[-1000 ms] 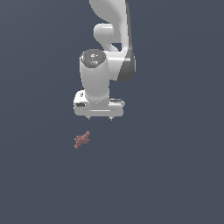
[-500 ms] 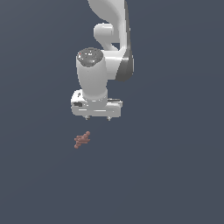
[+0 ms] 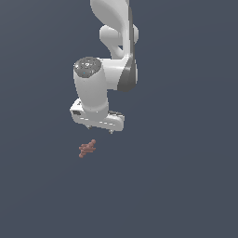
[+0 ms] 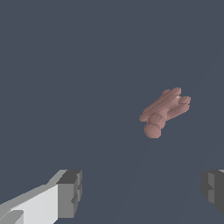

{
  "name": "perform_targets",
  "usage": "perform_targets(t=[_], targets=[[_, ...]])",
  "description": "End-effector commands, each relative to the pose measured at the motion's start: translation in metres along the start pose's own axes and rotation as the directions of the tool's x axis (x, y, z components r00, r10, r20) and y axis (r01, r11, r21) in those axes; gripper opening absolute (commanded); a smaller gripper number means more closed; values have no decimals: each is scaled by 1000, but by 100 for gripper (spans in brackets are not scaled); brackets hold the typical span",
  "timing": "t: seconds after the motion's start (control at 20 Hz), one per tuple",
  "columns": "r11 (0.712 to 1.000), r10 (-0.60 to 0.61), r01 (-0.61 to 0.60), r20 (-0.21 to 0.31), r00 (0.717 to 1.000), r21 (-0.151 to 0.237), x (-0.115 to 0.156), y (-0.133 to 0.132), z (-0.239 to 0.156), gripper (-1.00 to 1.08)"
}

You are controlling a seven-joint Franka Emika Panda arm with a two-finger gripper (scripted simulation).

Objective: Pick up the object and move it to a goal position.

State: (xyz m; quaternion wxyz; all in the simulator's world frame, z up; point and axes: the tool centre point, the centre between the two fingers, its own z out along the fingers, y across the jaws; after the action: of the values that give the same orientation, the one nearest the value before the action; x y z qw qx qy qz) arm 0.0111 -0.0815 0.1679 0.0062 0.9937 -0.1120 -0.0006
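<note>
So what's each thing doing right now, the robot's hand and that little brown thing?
Gripper: open, fingers wide apart, holding nothing, hanging above the floor.
Object: lying on the floor, not touched, below the gripper and a bit toward the exterior view's left.
Floor: plain dark grey, with only the object on it.

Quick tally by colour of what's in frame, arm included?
Reddish-brown: 1, the small knobbly piece, lying loose on the surface.
White and grey: 1, the robot arm with its gripper, fingers apart, nothing between them.
Total: 2
</note>
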Motion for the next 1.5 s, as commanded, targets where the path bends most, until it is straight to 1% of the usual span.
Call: perform_targets(t=[0.0,0.15,0.3,0.45,0.75,0.95,1.1,1.3,1.45], targets=[[997,71,-71,1,997,3,5,6,5,100],[985,171,-171,3,985,6,13,15,11,100],[962,273,-273,5,962,8,20,24,18,100],[929,371,-371,7,929,9,27,34,25,100],[848,530,-530,9,848,10,39,50,37,100],[801,599,-599,9,801,10,44,58,43,100],[773,634,-634,9,773,9,47,62,46,100],[751,660,-660,8,751,9,49,66,48,100],[746,666,-666,8,746,9,49,66,49,100]])
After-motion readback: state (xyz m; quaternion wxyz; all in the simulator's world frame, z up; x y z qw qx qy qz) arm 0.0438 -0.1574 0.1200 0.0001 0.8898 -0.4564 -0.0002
